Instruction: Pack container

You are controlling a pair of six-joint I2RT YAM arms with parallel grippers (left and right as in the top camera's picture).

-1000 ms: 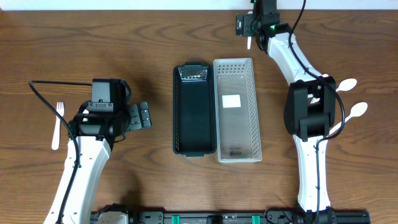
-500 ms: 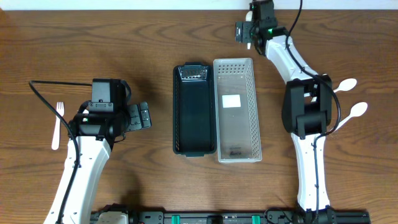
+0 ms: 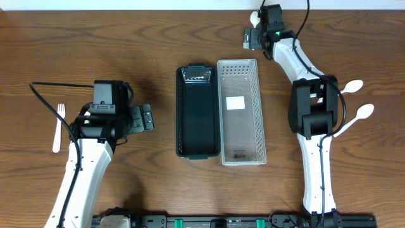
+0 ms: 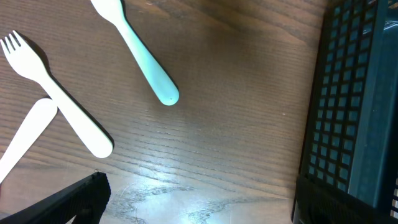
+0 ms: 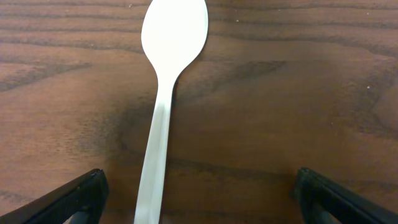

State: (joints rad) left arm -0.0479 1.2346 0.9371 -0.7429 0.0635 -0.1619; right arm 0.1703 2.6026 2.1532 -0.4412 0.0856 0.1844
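Observation:
A black mesh container (image 3: pixel 197 114) and a clear perforated container (image 3: pixel 240 114) stand side by side at the table's middle. A white spoon (image 3: pixel 254 17) lies at the far edge. In the right wrist view the spoon (image 5: pixel 165 93) lies flat on the wood, its handle between the fingers and nearer the left one. My right gripper (image 3: pixel 252 37) (image 5: pixel 199 205) is open over that handle. My left gripper (image 3: pixel 144 118) (image 4: pixel 199 202) is open and empty, left of the black container (image 4: pixel 354 106).
Two white spoons (image 3: pixel 351 85) (image 3: pixel 362 113) lie at the right. A white fork (image 3: pixel 59 126) lies at the far left. The left wrist view shows a pale blue handle (image 4: pixel 146 65), a white fork (image 4: pixel 59 106) and a white handle (image 4: pixel 25 143).
My right gripper has turned and shifted slightly nearer. The white spoon's bowl now shows beyond it. The left arm has not moved.

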